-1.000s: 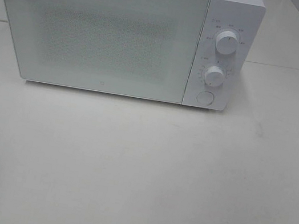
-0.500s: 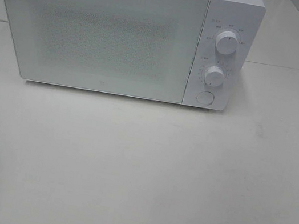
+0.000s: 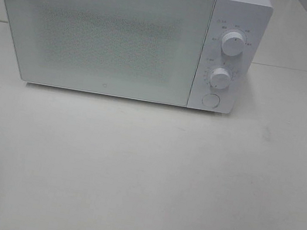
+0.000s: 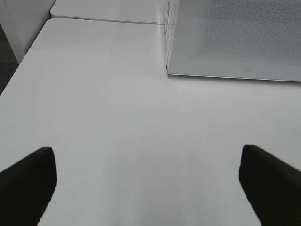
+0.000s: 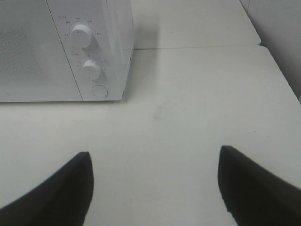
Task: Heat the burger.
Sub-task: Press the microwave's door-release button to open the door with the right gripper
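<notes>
microwave (image 3: 243, 12): white casing, smooth, satin; painted metal or plastic, cannot tell. door (image 3: 96, 33): glossy, glass-like, fine dotted mesh behind it. knobs (image 3: 233, 44): white, plastic look, smooth. table (image 3: 142, 178), between and ahead of the jaws: off-white, smooth, low sheen, faint scuffs. left gripper (image 4: 148, 188), right gripper (image 5: 153, 188): dark, matt, plastic-like.

readable text: none | microwave (image 3: 126, 33) dial markings (image 3: 236, 29): too small to read | door logo (image 3: 105, 89): blurred
</notes>
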You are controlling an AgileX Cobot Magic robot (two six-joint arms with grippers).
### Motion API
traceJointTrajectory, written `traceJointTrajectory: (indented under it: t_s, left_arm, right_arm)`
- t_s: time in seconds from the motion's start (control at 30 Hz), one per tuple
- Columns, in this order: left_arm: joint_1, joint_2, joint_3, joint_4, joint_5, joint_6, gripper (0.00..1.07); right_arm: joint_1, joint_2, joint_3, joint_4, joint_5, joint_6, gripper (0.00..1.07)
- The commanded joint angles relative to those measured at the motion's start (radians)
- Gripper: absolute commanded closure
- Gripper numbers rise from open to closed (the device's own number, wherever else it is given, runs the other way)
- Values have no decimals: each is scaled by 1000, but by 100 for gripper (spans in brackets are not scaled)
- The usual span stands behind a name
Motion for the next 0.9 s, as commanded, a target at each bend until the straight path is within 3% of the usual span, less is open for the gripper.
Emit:
traceJointTrajectory:
  t_s: [0.03,0.67,0.9]
  left_arm:
    - [3,-16,1,-7,-2,0,9]
    - [3,-16,1,-7,-2,0,9]
    - [3,-16,1,-7,-2,0,9]
  right_arm:
    - [-6,54,-1,-3,-99,-10,36]
    - [-6,455,35,-3,-515,-7,36]
    - [-6,620,35,-7,-753,-4,36]
